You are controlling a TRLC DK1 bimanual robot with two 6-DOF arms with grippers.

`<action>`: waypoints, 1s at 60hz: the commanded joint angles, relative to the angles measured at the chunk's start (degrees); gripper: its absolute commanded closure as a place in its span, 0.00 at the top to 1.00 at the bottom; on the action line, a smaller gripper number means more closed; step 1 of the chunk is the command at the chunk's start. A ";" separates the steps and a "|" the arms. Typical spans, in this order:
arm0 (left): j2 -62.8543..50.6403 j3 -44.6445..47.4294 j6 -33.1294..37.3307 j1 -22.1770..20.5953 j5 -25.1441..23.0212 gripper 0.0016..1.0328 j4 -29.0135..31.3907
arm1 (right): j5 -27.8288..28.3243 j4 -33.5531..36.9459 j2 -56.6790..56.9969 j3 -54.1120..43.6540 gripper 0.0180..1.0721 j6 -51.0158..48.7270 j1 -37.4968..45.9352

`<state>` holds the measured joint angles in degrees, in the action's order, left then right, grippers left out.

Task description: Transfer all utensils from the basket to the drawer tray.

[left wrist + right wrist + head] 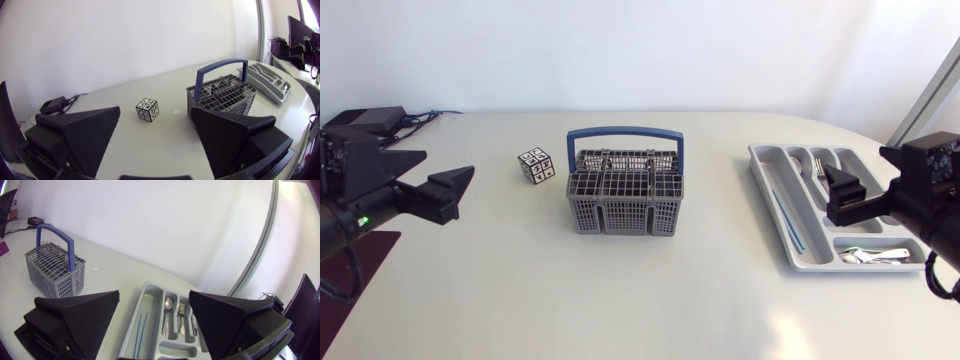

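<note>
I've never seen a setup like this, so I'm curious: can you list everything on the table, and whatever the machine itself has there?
Table: one, white, under everything.
Basket: one, grey with blue handle, table middle.
Patterned cube: one, black-and-white, left of basket.
Drawer tray: one, grey, right side.
Sticks: two, blue, tray's long compartment.
Cutlery: several (count unclear), silver, other tray compartments.
Black box: one, black, far left corner.
Left hand: one, black, open and empty, left of cube.
Right hand: one, black, open and empty, above tray.
</note>
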<state>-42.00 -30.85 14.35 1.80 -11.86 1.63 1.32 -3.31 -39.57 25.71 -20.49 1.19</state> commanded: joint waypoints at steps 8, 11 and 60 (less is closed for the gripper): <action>13.35 10.28 -1.96 0.48 0.26 0.96 -9.10 | -0.53 -2.05 9.78 -7.08 0.95 1.95 0.13; 14.86 11.42 -2.54 0.46 0.80 0.96 -8.83 | -0.55 -2.03 11.58 -8.32 0.95 2.32 0.10; 39.68 29.19 -13.34 -1.61 10.91 0.96 -2.24 | -1.24 2.72 36.48 -23.79 0.95 18.48 -1.05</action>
<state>-4.62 -4.23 3.29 0.78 -1.98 -1.08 0.60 -1.23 -5.17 4.21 -5.23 0.80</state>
